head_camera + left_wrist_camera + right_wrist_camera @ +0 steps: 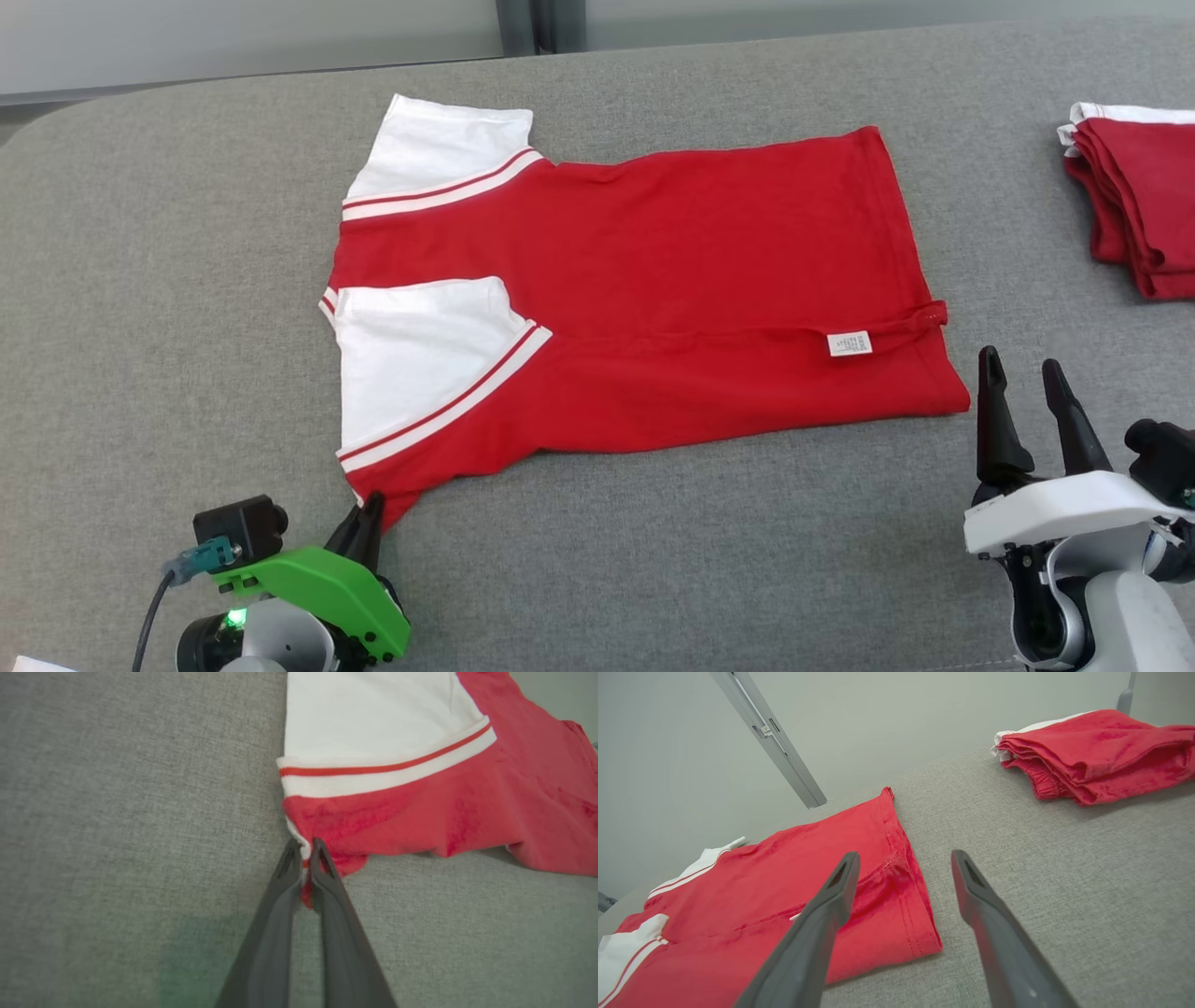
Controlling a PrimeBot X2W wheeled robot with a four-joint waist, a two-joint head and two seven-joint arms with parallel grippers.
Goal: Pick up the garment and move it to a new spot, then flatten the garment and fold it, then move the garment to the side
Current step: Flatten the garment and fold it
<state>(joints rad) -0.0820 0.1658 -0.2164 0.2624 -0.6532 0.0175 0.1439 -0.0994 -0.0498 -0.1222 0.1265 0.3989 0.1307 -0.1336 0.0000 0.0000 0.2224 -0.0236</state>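
The garment (653, 280) is a red T-shirt with white sleeves, lying flat on the grey surface, collar end to the left and hem to the right, its near long side folded over with a white label showing. My left gripper (369, 513) is shut on the garment's near left corner; in the left wrist view the two fingers (322, 872) pinch the red and white edge of the garment (420, 807). My right gripper (1022, 373) stands open just right of the hem's near corner, above the cloth surface; in the right wrist view my right gripper (903, 861) holds nothing beside the garment (822, 877).
A pile of folded red clothes (1134, 196) lies at the far right edge, also the pile (1097, 753) in the right wrist view. The grey padded table (140, 280) has free room to the left and along the front. A wall with a metal rail (770, 737) stands behind.
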